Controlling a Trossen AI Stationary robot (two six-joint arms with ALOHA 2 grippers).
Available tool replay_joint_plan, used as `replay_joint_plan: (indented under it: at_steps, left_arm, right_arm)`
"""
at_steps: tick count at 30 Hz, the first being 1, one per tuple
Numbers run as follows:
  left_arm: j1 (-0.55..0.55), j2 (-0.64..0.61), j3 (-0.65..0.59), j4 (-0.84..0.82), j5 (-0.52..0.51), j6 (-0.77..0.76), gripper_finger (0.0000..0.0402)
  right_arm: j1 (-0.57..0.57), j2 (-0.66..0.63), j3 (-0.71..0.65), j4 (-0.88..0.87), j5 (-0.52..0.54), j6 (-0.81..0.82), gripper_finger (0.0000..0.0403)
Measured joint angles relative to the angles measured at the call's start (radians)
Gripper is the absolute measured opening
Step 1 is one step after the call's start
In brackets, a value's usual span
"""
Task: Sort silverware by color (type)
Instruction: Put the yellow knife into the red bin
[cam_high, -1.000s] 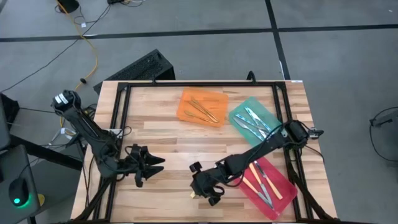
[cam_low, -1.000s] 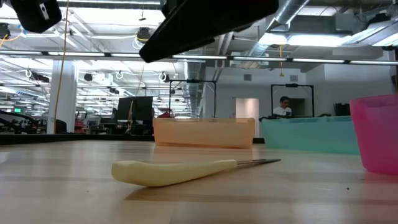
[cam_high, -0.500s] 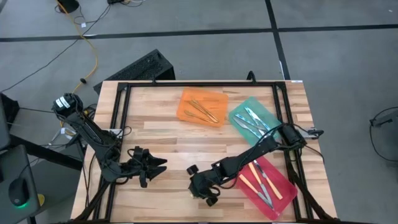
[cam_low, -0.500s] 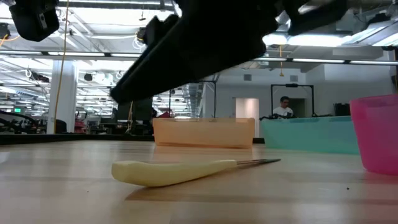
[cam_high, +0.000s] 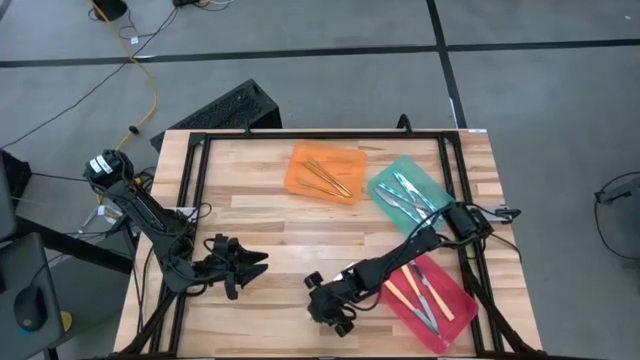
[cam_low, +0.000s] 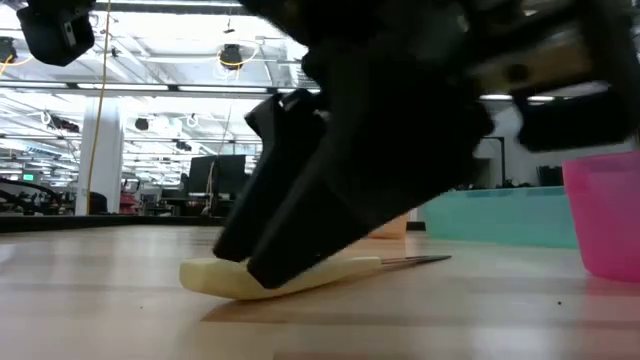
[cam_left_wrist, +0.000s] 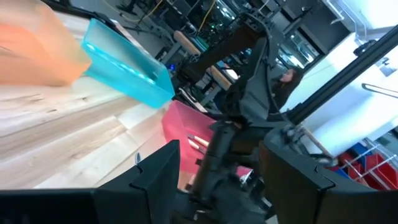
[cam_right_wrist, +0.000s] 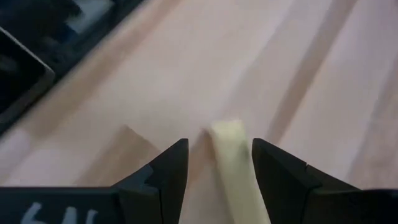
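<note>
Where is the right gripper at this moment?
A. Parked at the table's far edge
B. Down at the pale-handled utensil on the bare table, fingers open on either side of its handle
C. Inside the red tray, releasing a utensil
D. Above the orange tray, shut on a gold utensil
B. The right wrist view shows the right gripper open astride the pale-handled utensil, which lies on the table.

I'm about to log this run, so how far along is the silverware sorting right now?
Nearly finished. Done: gold utensils lie in the flat orange tray, plain silver ones in the green tray, orange-handled ones in the red tray. In hand: the right tool is open, straddling the last pale yellow-handled utensil on the wooden table. Left: grasp it and tray it. The left tool waits.
</note>
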Motion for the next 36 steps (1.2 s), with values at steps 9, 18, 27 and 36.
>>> replay_joint_plan:
  at_steps: [9, 18, 27, 36]
  left_arm:
    - [0.000, 0.000, 0.000, 0.000, -0.013, 0.000, 0.0201]
    - [0.000, 0.000, 0.000, -0.014, -0.014, 0.001, 0.0201]
    - [0.000, 0.000, 0.000, -0.019, -0.014, 0.001, 0.0201]
    - [0.000, 0.000, 0.000, -0.019, -0.014, -0.002, 0.0201]
  right_arm:
    - [-0.027, 0.000, -0.080, 0.087, 0.007, 0.029, 0.0198]
    - [-0.027, -0.005, -0.158, 0.143, 0.025, 0.073, 0.0196]
    - [-0.026, -0.006, -0.182, 0.144, 0.032, 0.097, 0.0174]
    - [-0.028, -0.005, -0.184, 0.142, 0.034, 0.097, 0.0119]
